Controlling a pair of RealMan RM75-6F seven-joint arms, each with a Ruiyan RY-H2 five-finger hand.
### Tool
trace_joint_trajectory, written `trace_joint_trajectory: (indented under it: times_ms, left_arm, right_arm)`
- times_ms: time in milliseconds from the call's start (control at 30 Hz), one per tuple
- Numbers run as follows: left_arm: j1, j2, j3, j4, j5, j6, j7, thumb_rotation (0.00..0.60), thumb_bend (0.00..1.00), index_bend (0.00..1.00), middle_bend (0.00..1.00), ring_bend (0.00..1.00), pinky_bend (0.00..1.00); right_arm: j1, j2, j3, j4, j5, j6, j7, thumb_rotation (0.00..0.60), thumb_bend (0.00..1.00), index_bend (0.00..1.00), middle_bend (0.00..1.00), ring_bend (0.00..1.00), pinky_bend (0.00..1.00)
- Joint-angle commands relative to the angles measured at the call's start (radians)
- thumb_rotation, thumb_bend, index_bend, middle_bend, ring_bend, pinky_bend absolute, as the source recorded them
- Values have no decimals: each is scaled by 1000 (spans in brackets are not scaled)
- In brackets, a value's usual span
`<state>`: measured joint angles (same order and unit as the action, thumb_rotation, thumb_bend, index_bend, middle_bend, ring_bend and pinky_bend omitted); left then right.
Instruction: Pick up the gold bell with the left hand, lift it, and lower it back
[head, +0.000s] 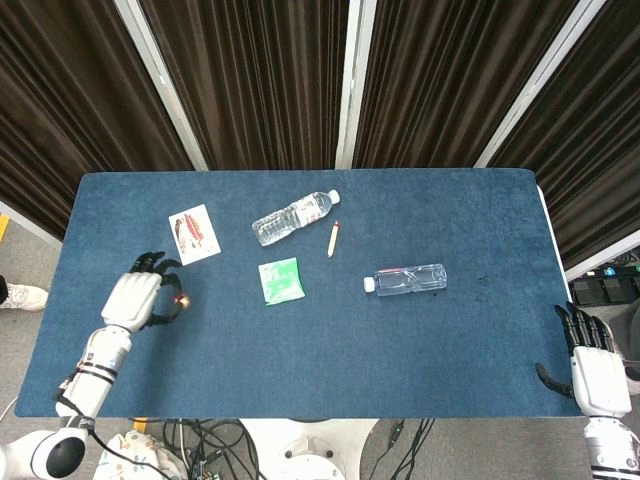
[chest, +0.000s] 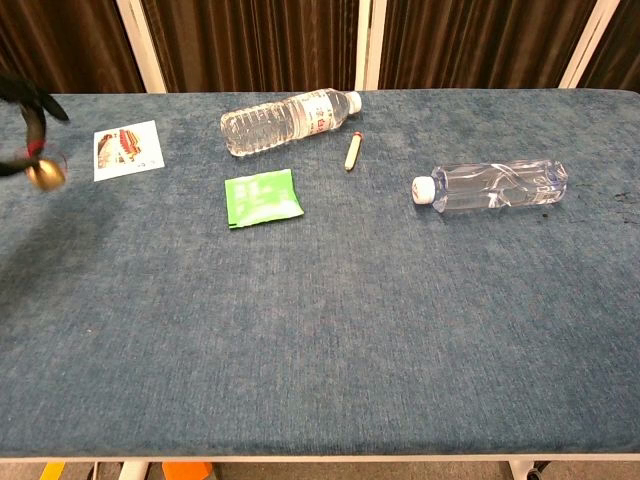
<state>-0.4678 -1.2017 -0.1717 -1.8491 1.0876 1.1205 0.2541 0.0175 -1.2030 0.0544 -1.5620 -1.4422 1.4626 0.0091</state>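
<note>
At the near right corner of the blue cloth-covered desk (head: 330, 350), the white right hand (head: 592, 368) rests with dark fingers (head: 580, 325) straight and spread, holding nothing. Over by the left edge, the white left hand (head: 134, 298) has its dark fingers (head: 152, 264) pinching the red string of the small round gold bell (chest: 44, 173), which sits just outside their tips; whether it touches the cloth I cannot tell. Beyond those fingers lies a white picture card (head: 195, 233). Further right of them sit a green paper packet (head: 281, 280), a clear plastic bottle (head: 406, 279) on its side, a small tan stick (head: 333, 238) and a second clear bottle (head: 293, 217).
</note>
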Motion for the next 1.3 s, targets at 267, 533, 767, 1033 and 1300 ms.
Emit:
trace_joint_trajectory:
  times_ms: [267, 533, 767, 1033, 1300]
  left_arm:
    - [5, 3, 15, -4, 65, -99, -159, 600, 387, 724, 179, 44, 20]
    - [-20, -9, 38, 62, 94, -180, -246, 600, 385, 721, 184, 44, 20]
    - [-9, -110, 40, 97, 52, -54, -66, 600, 385, 722, 184, 44, 20]
    - [-15, -181, 58, 189, 58, -50, -59, 600, 386, 721, 184, 44, 19]
    - [-29, -258, 63, 270, 35, -72, -48, 600, 385, 722, 184, 44, 20]
  right_arm:
    - [2, 2, 0, -9, -4, 2, -7, 600, 168, 0, 0, 0, 0]
    - [1, 3, -2, -9, -7, 4, -5, 600, 167, 0, 0, 0, 0]
    - [-2, 9, -1, -7, -3, 5, -1, 600, 168, 0, 0, 0, 0]
    - [3, 2, -2, -4, -2, -7, 1, 600, 168, 0, 0, 0, 0]
    - [-4, 7, -3, 1, -1, 3, 13, 600, 169, 0, 0, 0, 0]
